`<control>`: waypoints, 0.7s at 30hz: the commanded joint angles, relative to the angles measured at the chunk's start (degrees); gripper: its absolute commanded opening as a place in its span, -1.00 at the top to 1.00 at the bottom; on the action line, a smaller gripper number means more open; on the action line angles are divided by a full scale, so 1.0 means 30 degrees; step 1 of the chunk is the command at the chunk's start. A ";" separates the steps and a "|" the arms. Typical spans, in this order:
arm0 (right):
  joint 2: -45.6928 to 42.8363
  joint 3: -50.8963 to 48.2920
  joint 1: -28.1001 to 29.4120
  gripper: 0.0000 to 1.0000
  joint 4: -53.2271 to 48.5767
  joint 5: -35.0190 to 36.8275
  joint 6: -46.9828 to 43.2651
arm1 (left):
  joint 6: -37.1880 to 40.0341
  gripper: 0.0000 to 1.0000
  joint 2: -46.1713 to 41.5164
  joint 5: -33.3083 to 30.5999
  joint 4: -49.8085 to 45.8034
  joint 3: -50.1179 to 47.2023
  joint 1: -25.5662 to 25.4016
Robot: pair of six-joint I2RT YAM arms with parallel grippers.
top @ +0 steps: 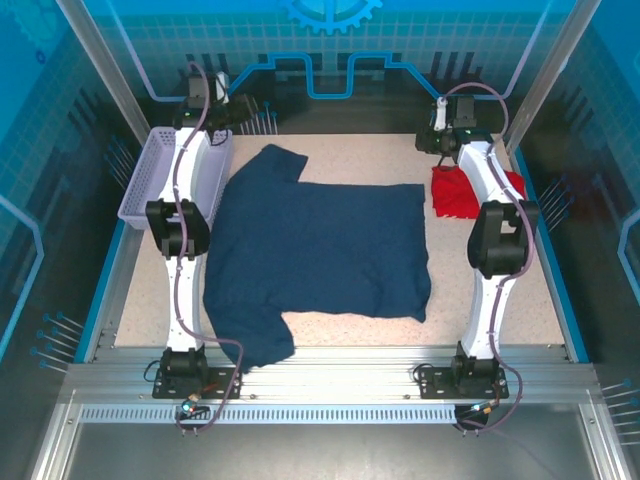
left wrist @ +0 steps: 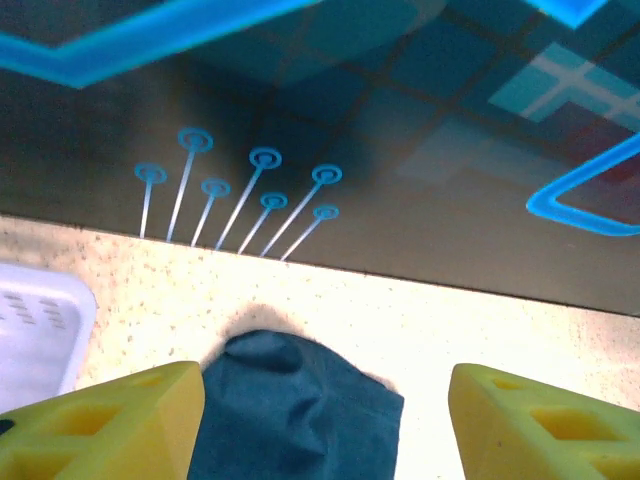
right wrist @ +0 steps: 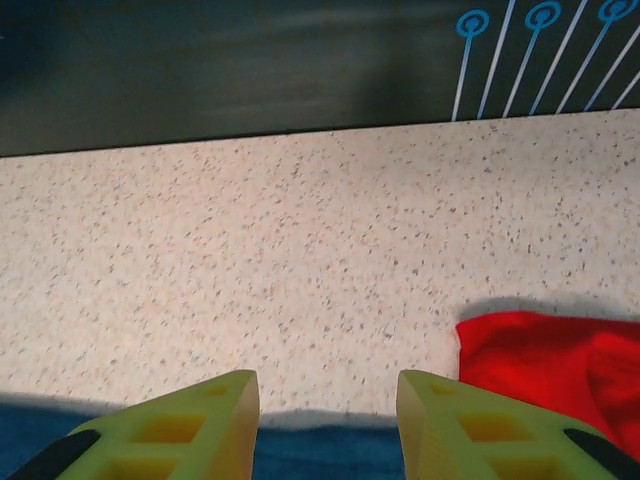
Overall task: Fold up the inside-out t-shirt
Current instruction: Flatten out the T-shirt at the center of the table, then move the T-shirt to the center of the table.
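Note:
The inside-out t-shirt (top: 320,255), dark navy, lies spread flat across the middle of the table, one sleeve pointing to the far left and another hanging over the near edge. My left gripper (top: 238,112) hovers at the far left, above that far sleeve. In the left wrist view the gripper (left wrist: 325,430) is open, its yellow fingers (left wrist: 110,425) wide apart, and the sleeve (left wrist: 290,410) lies loose on the table between them. My right gripper (top: 438,140) is at the far right. It (right wrist: 328,430) is open over the shirt's far edge (right wrist: 325,458), gripping nothing.
A red folded garment (top: 465,192) lies at the far right beside the right arm, also red (right wrist: 550,365) in the right wrist view. A lavender basket (top: 160,175) stands along the left edge. Bare speckled tabletop (top: 350,155) lies beyond the shirt, up to the back wall.

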 commanded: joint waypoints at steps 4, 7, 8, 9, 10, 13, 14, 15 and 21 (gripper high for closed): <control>-0.7179 -0.8321 0.1178 0.14 -0.1626 -0.1074 0.1016 | -0.3160 -0.37 -1.1600 0.1131 0.6071 -1.5348 -0.1922; -0.9584 -1.2814 0.1705 0.13 -0.1475 -0.2056 0.1646 | -0.5459 -0.38 -1.5495 0.1636 1.0237 -2.2729 -0.3008; -1.0117 -1.3868 0.1760 0.13 -0.1460 -0.2437 0.1817 | -0.5991 -0.38 -1.6266 0.1661 1.1181 -2.4546 -0.3323; -1.0648 -1.4978 0.1793 0.12 -0.1308 -0.2764 0.2071 | -0.6414 -0.39 -1.6950 0.1662 1.2119 -2.6297 -0.3729; -1.0965 -1.5737 0.1779 0.10 -0.1096 -0.3047 0.2164 | -0.6569 -0.39 -1.7438 0.1644 1.2680 -2.7695 -0.4056; -1.0146 -1.6017 0.1732 0.09 -0.0882 -0.3215 0.2565 | -0.6197 -0.39 -1.7881 0.1511 1.2681 -3.0062 -0.4790; -0.9561 -1.5745 0.1799 0.09 -0.0849 -0.3531 0.2676 | -0.5996 -0.39 -1.7937 0.1477 1.2554 -3.0567 -0.4927; -0.8804 -1.5459 0.1851 0.09 -0.0655 -0.3773 0.2808 | -0.5735 -0.40 -1.7924 0.1464 1.2499 -3.1130 -0.5032; -0.3349 -1.1790 0.1767 0.11 -0.2067 -0.1975 0.2774 | -0.5171 -0.41 -1.7068 0.1329 1.2804 -3.2972 -0.5094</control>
